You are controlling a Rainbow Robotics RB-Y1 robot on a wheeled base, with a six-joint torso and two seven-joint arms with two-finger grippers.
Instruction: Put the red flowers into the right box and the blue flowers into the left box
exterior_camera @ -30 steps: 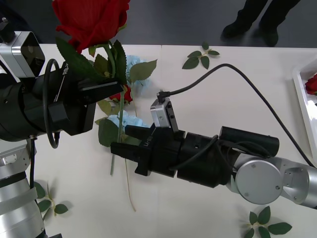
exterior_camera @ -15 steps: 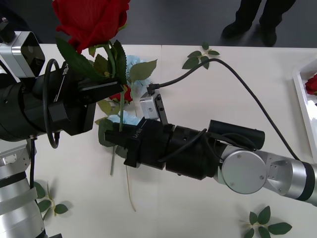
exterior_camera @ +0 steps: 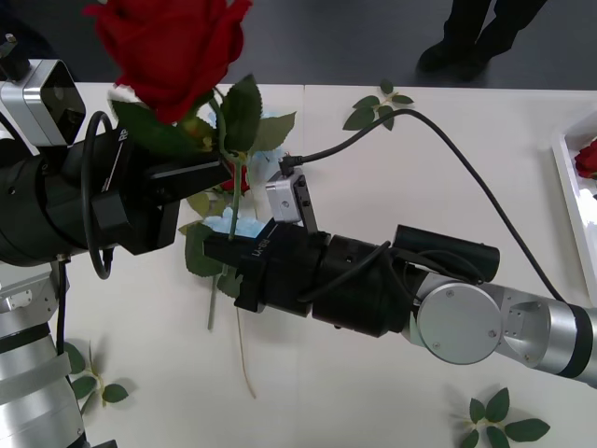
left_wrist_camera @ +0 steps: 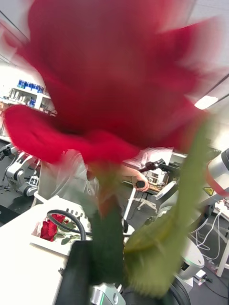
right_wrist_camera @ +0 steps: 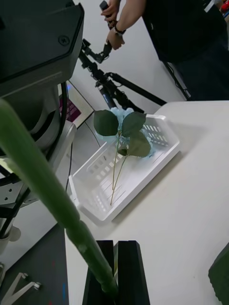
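White table [exterior_camera: 392, 373], right gripper clamping rose [exterior_camera: 173, 47]

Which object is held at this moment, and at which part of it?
A red rose: the left gripper is letting go of it just under the bloom, and the right gripper is shut on its stem lower down.

A large red rose [exterior_camera: 171, 47] stands upright at ten o'clock in the front view, its thin green stem [exterior_camera: 230, 219] running down past dark leaves. Pale blue flowers [exterior_camera: 229, 222] lie on the bench beneath it. At three o'clock, the right box [exterior_camera: 566, 182] holds a red rose [exterior_camera: 587, 159]. The left box [right_wrist_camera: 128, 169], white and shallow, holds two blue flowers [right_wrist_camera: 121, 116] with big green leaves.
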